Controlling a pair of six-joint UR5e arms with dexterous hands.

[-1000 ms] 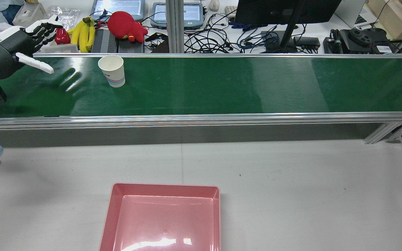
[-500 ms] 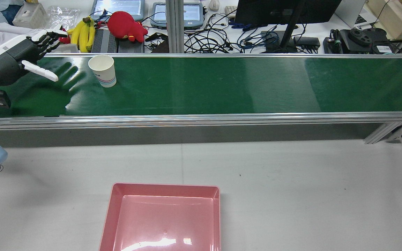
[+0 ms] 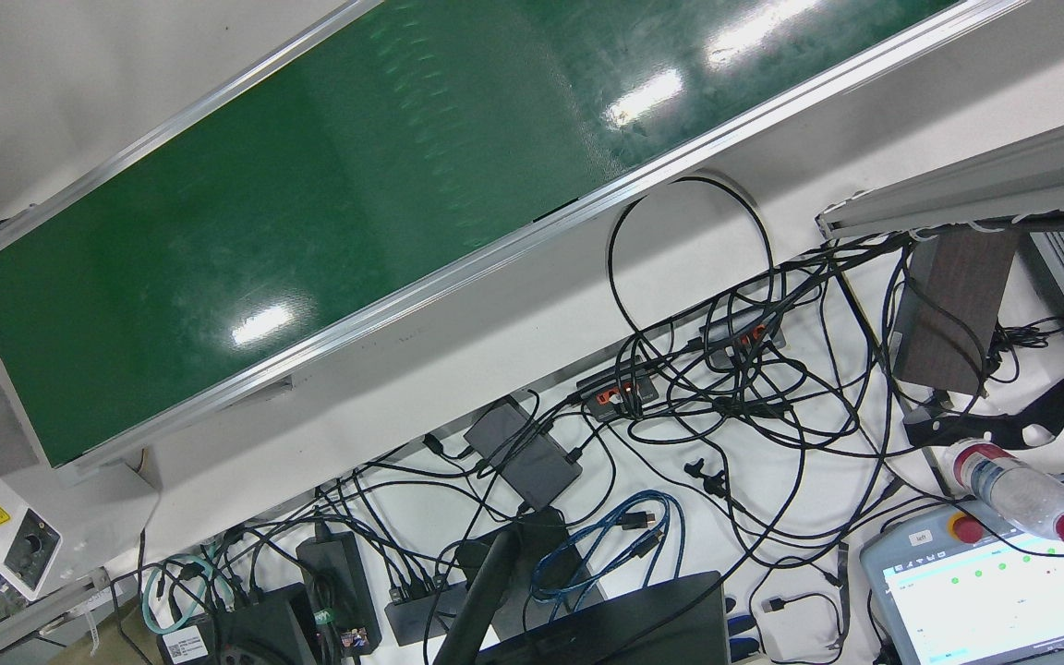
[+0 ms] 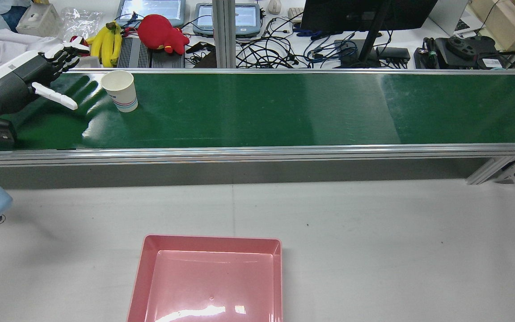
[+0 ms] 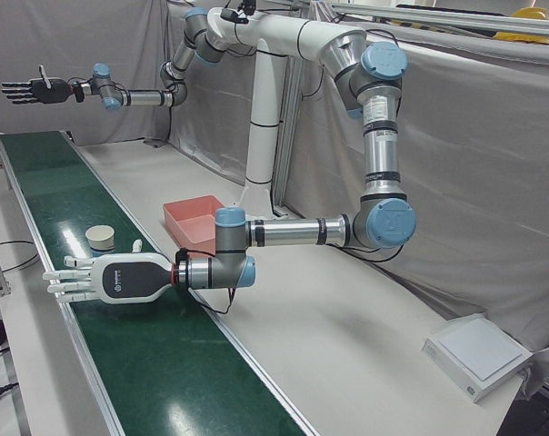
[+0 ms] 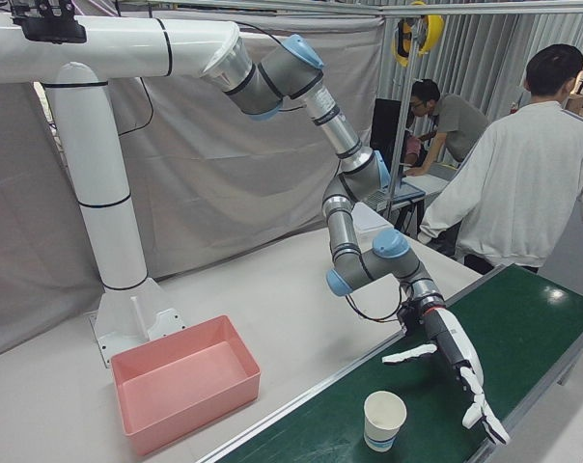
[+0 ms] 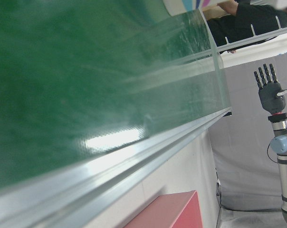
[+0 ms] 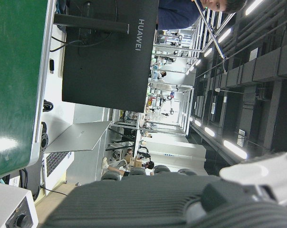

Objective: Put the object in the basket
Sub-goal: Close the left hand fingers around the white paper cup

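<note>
over at the far left of the rear view, the left hand (image 4: 25, 82) hovers above the green conveyor belt (image 4: 284, 107), fingers (image 4: 56, 96) spread wide and holding nothing. just to its right the white paper cup (image 4: 120, 91) stands upright on the belt, apart from the hand. nearer, the pink basket (image 4: 208, 243) sits on the tabletop (image 4: 396, 250). the right hand (image 5: 29, 90) hangs splayed and empty past the belt's far end.

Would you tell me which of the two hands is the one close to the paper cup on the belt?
The left hand: it hovers open over the belt just beside the cup. The right hand is raised far off at the belt's other end.
</note>
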